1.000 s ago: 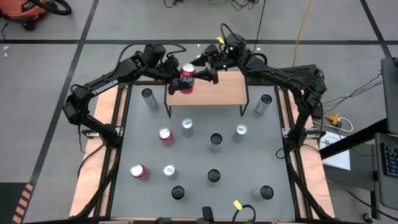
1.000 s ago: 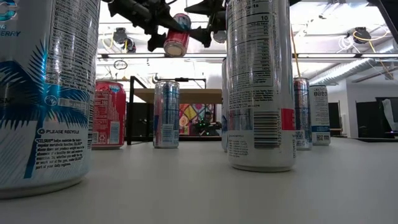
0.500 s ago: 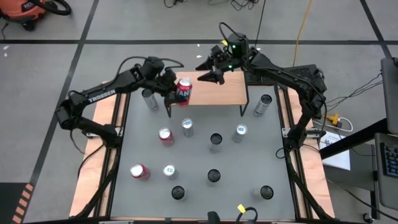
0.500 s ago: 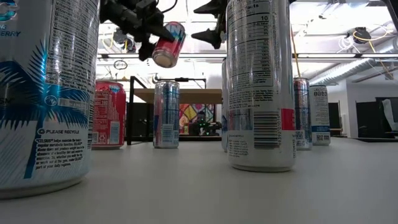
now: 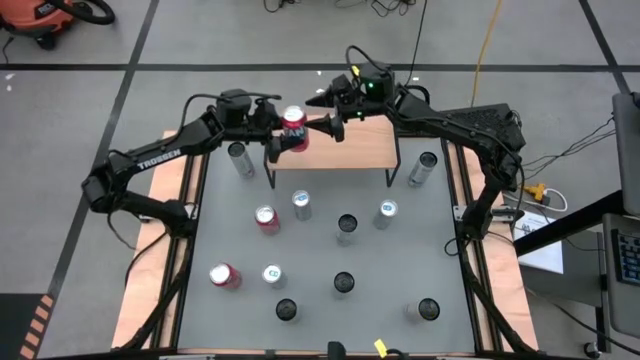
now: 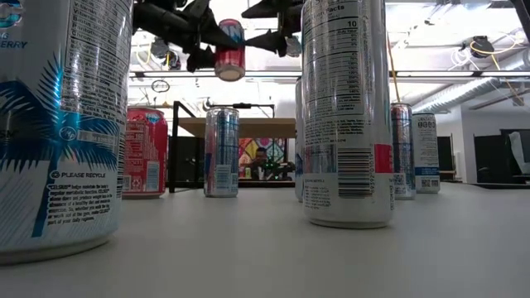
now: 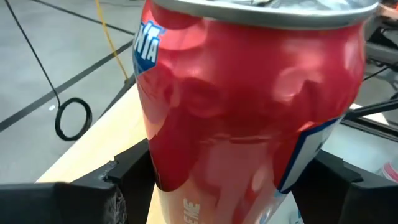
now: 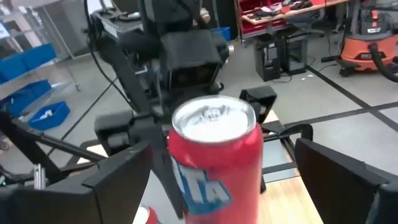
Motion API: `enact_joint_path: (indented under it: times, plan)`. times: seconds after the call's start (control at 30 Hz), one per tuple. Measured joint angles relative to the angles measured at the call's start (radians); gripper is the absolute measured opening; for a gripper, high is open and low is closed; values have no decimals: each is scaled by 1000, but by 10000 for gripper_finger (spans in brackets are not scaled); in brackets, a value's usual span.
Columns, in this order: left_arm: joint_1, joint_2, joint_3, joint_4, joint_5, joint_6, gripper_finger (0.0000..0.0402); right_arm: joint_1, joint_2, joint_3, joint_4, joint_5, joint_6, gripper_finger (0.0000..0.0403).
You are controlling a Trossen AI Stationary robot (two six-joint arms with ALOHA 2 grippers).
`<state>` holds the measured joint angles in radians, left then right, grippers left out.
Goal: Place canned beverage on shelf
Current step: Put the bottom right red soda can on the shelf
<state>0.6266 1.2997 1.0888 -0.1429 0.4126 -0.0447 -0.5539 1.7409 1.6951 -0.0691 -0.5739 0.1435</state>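
A dented red can (image 5: 293,129) hangs upright, its top up, above the left end of the shelf (image 5: 356,148), a light wooden top on thin black legs at the table's far side. My left gripper (image 5: 282,135) is shut on the can, reaching in from the left. My right gripper (image 5: 326,112) is open just to the right of the can. In the right wrist view its fingers (image 8: 124,177) stand on either side of the can (image 8: 214,165) without touching it. The low view shows the can (image 6: 229,50) high above the shelf (image 6: 240,127). My left gripper pinches the can's side wall (image 7: 155,165) between its two fingers (image 7: 127,177), one on each side of the body. The fingers come nearly level from the table's left. The can stands upright in the hold, lifted clear of the shelf and table.
Several more cans stand on the grey table: silver ones beside the shelf's ends (image 5: 240,158) (image 5: 423,168), a red one (image 5: 266,218) and others across the middle and near side. Tall cans (image 6: 346,108) stand close to the low camera.
My left gripper swung the can toward the table's left and near side and tilted it. It has since brought the can back toward the far side, so the can, tilted half a second ago, now stands upright. My right gripper, still open, has drawn toward the can.
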Motion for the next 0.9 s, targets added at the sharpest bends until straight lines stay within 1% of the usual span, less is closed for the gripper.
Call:
enact_joint_path:
  times: [0.17,0.33,0.57,0.8,0.9]
  plan:
    - [0,3,0,21,-5,32,288,3,16,0,-2,-2,11,364]
    - [2,7,0,15,-27,67,288,20,46,0,63,2,5,361]
    - [2,7,0,12,-40,78,288,19,73,0,105,-7,4,323]
    - [1,7,0,11,-77,83,288,24,90,0,105,-6,-58,287]
    - [1,11,0,9,-97,114,288,30,90,0,103,14,-102,279]
